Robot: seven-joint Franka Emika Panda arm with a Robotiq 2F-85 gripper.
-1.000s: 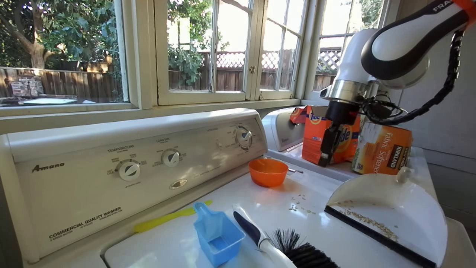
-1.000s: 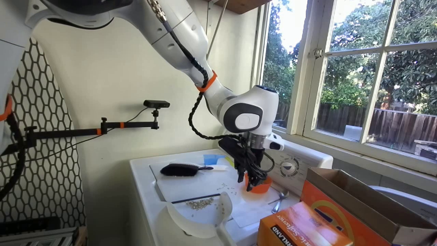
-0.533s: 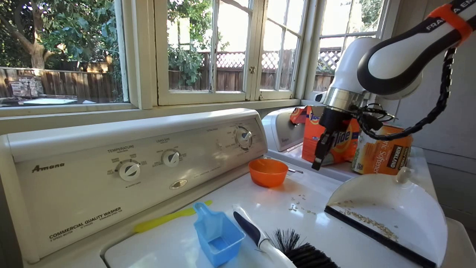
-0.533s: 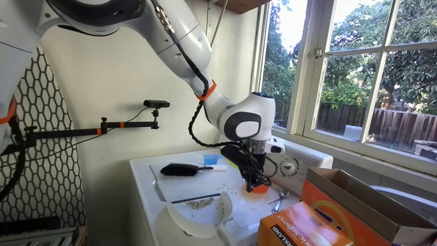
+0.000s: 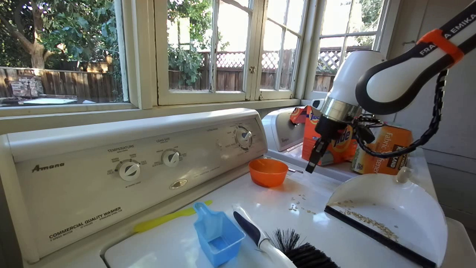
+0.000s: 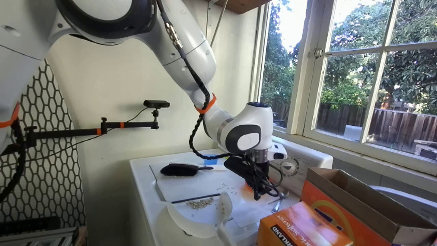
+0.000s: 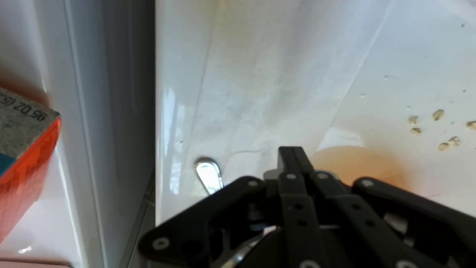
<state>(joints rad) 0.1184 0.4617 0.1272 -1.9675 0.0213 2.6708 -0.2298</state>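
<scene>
Gripper [image 5: 309,170] held above the washer top [image 5: 256,204], jaws together, nothing seen between them. No grasp is made as yet: metal cutlery [image 6: 277,206] is seen unheld on the washer top, near the orange bowl [image 5: 268,178], which is set upright, apart from the gripper. More pale flakes [image 5: 372,222] are held in the dustpan [image 5: 416,197] than are left scattered on the washer top. The brush [image 6: 181,169] and the blue scoop [image 5: 225,255] are laid down, both well apart from the gripper.
</scene>
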